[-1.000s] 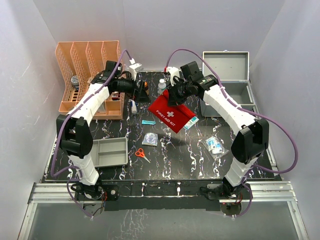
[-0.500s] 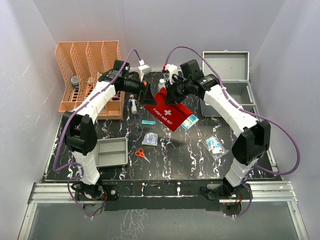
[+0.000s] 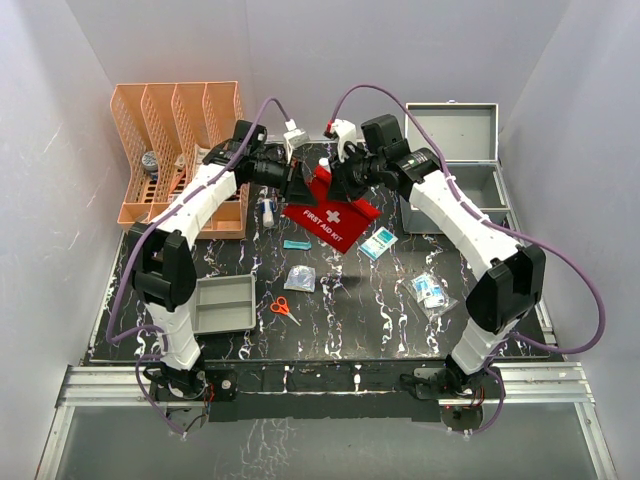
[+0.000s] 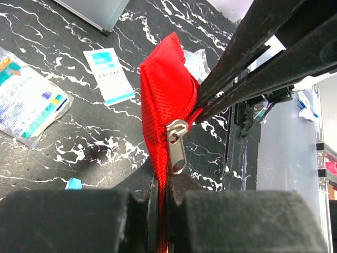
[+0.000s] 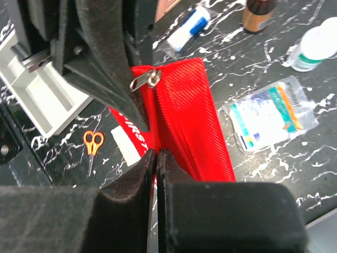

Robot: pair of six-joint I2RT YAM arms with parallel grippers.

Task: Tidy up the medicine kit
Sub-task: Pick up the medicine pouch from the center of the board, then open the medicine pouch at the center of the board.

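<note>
Shows a black table top with white marble veins, closed in on three sides by plain pale, slightly lilac walls: left wall, far wall, right wall. Ends at the near edge in silver metal rails. Lit softly and evenly, with only weak shadows on the black. Nearer than the rails, a grey surface, too blurred to name.

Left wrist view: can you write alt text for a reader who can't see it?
The left tool pinches a red fabric pouch edge-on, its silver zipper pull dangling just above the grip, while the right tool grips it from the upper right. Behind, a blue-and-white card and a sealed packet lie on the black marbled table.
</note>
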